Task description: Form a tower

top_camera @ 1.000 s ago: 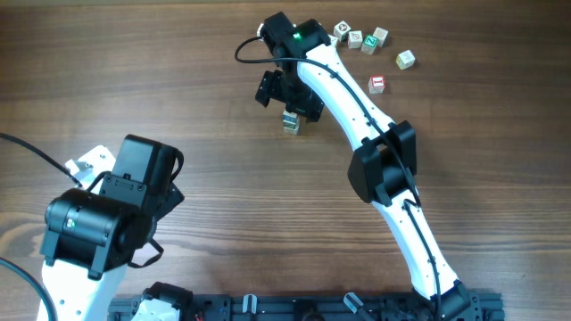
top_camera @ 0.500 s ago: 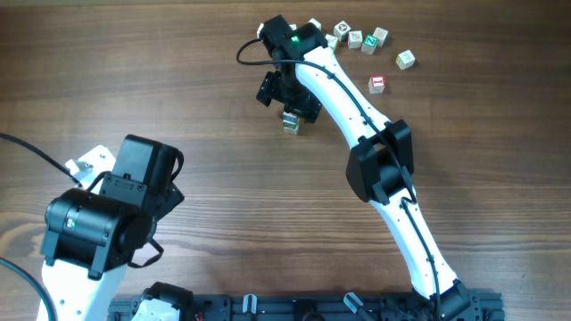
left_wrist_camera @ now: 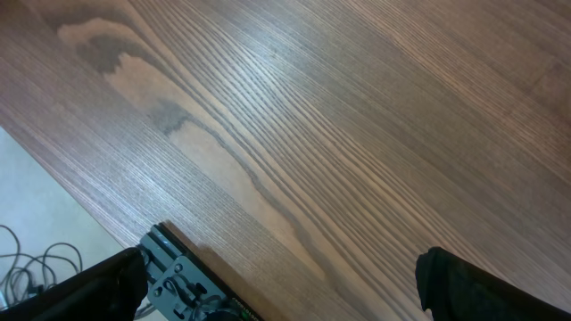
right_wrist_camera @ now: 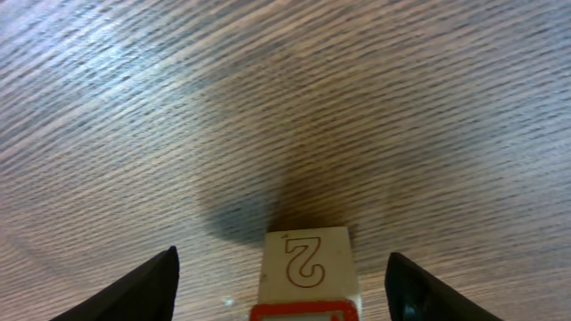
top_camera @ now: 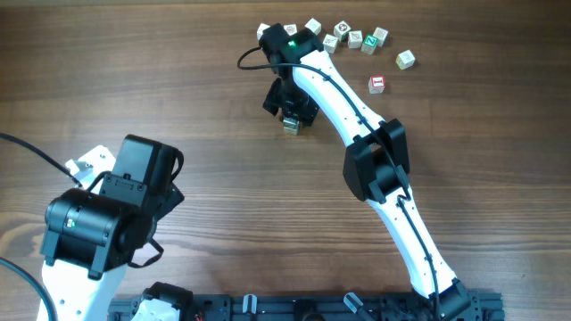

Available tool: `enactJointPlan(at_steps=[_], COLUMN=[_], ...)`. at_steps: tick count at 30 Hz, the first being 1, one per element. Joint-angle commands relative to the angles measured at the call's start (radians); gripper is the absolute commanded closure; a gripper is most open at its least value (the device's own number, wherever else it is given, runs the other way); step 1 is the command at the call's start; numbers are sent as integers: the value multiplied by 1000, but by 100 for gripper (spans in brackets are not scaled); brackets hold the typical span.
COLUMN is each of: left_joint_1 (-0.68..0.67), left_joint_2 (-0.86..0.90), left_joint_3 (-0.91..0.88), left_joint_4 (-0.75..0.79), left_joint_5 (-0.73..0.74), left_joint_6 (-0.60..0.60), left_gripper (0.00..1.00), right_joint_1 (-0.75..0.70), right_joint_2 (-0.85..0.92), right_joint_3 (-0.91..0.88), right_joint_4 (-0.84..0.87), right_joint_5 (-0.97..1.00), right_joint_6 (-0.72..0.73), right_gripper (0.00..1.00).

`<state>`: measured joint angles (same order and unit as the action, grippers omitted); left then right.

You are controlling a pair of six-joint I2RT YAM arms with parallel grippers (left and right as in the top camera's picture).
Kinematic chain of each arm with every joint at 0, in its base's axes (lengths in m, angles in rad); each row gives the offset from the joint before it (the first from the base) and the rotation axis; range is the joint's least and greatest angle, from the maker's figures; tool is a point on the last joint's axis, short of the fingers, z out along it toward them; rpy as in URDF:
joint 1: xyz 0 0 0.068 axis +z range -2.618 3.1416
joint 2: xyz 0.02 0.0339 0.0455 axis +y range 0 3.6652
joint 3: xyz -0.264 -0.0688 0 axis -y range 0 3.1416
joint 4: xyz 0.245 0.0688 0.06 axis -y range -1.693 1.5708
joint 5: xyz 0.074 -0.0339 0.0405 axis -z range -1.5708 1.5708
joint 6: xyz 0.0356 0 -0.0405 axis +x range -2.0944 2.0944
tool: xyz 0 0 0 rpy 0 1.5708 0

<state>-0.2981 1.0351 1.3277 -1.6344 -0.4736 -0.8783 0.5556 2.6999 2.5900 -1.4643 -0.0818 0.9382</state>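
Observation:
The tower (top_camera: 292, 125) is a short stack of small pale cubes standing in the far middle of the table. In the right wrist view its top cube (right_wrist_camera: 308, 259) shows an outlined "2" on one face and a red-framed face at the picture's lower edge. My right gripper (top_camera: 288, 102) hangs over the stack. Its dark fingertips (right_wrist_camera: 136, 290) stand on either side of the cube with wood showing in both gaps, so the gripper (right_wrist_camera: 281, 287) is open. My left gripper (left_wrist_camera: 285, 290) is wide open over bare wood near the table's front left edge.
Several loose cubes (top_camera: 368, 42) lie in a row at the far edge, with one (top_camera: 265, 32) left of the right wrist. A red-faced cube (top_camera: 376, 84) and a pale one (top_camera: 406, 59) sit to the right. The left arm (top_camera: 107, 218) fills the near left.
My right gripper's fingers have drawn in around the stack and its wrist has shifted slightly toward the front, uncovering a loose cube at the back. The left arm has not moved.

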Motion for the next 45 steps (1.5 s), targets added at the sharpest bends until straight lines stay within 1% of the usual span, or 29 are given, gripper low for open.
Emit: enactJointPlan(at_steps=[1,4,5,8,11,17,18,19,20,22,24,32,44,45], left_joint_1=[6,6,6,6,6,6,6,6,6,6,6,6,6,6], left_joint_2=[-4,-4,-4,-4,-4,-4,-4,-4,-4,-4,-4,-4,-4,-4], left_joint_3=[0,0,0,0,0,0,0,0,0,0,0,0,0,0], left_joint_4=[-1,-1,-1,0,-1,0,0,-1,-1,-1,-1,-1,0,-1], left_joint_5=[-2,-2,-2,-2,-2,-2,-2,-2,-2,-2,-2,-2,-2,-2], left_joint_6=[-20,-20,-20,-20,-20,-20,-20,-20,-20,-20,-20,-20,-20,-20], left_gripper=[0,0,0,0,0,0,0,0,0,0,0,0,0,0], right_joint_1=[8,8,8,8,8,8,7,7,7,7,7,-5,-5,-5], right_joint_2=[52,52,52,52,52,52,52,52,51,51,51,-2,-2,-2], right_joint_3=[0,0,0,0,0,0,0,0,1,1,3,16,15,15], right_joint_4=[-26,-21,-12,-13,-15,-26,-34,-37,-38,-39,-42,-70,-62,-63], right_joint_5=[53,50,29,29,29,10,10,10,10,14,14,60,60,60], right_joint_6=[3,-29,-51,-49,-74,-156,-157,-157,-179,-218,-259,-391,-401,-406], right_gripper=[30,36,41,53,60,67,71,73,77,81,83,83,85,87])
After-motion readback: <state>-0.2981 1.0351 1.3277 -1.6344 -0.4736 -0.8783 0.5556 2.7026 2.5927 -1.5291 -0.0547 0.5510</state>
